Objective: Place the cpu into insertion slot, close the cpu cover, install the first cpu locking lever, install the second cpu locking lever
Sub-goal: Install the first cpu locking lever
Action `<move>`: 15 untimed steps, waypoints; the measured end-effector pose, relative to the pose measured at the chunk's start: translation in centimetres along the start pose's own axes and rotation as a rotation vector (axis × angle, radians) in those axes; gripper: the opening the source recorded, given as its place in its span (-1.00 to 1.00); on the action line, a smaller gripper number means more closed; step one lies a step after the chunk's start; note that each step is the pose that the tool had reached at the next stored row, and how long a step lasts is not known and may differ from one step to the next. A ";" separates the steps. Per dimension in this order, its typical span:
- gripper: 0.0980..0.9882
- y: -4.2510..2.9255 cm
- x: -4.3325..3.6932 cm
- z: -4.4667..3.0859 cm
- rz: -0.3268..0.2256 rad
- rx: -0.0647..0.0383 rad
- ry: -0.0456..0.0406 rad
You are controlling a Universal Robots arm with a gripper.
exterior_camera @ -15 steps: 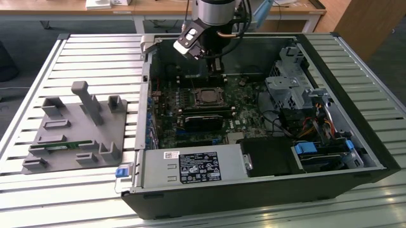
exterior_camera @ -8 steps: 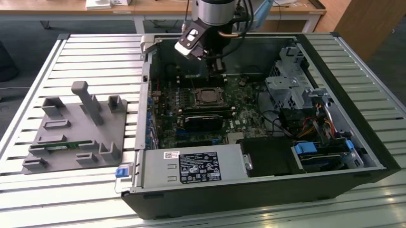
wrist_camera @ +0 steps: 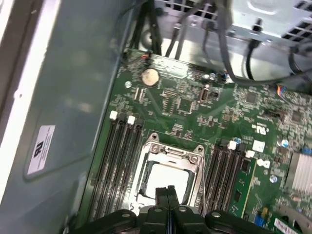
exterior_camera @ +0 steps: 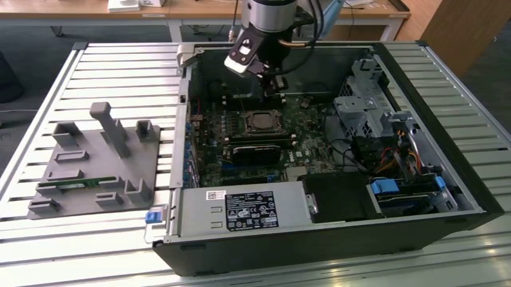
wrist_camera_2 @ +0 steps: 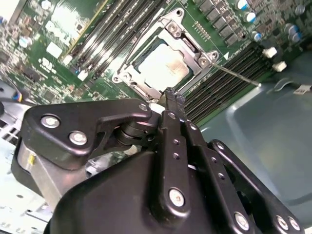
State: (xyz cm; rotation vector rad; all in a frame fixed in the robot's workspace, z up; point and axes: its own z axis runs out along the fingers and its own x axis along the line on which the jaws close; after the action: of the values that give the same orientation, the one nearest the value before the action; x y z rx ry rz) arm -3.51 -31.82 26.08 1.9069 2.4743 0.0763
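While I hang over the open computer case (exterior_camera: pixel 319 245), my gripper (exterior_camera: pixel 277 89) has its two fingers pressed together, and nothing is between them. In both wrist views the tips (wrist_camera: pixel 168 191) (wrist_camera_2: pixel 174 96) are just over one edge of the cpu cover (wrist_camera: pixel 173 152); if they touch it, I cannot tell. The cpu (wrist_camera: pixel 170 176) lies flat in the insertion slot (wrist_camera: pixel 145 181) on the green board (wrist_camera: pixel 185 105). The cover lies down around it, so the silver top shows through the cut-out. A thin metal lever (wrist_camera_2: pixel 239 75) runs out from one corner over the long black slots (wrist_camera_2: pixel 219 92).
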 end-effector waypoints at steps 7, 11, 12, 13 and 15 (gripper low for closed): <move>-0.98 0.00 0.00 0.00 -0.081 0.001 0.0040; -0.98 0.00 0.00 0.00 -0.138 0.002 0.0068; -0.98 0.00 0.00 0.00 -0.155 0.003 0.0076; -0.98 0.00 0.00 0.00 -0.173 0.003 0.0085; -0.98 0.00 0.00 0.00 -0.211 0.003 0.0103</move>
State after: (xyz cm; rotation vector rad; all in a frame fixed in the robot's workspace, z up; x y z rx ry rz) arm -3.51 -31.82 26.07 1.6384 2.6657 0.0788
